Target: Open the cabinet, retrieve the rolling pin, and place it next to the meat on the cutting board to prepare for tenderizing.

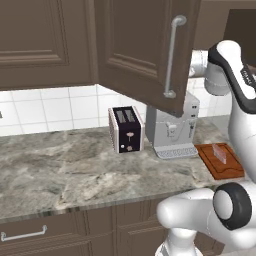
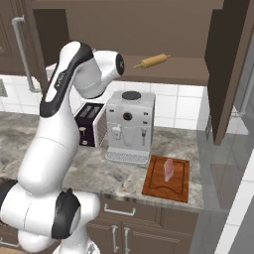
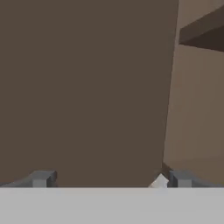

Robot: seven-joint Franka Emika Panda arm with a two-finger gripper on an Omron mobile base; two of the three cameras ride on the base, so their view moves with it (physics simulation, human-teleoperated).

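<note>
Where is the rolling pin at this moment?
In the right base view, the rolling pin lies on the open cabinet's shelf, above the coffee machine.

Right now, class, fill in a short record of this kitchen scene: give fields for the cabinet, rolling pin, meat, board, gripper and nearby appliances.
cabinet: dark brown wooden wall cabinet, both doors swung open
rolling pin: small tan wooden rolling pin lying on the cabinet's bottom shelf, untouched
meat: thin pale pink slab of meat on the board
cutting board: flat reddish-brown wooden cutting board on the counter, right of the coffee machine
gripper: two-finger gripper open, empty, facing the cabinet interior
appliances: grey coffee machine; black toaster to its left
</note>
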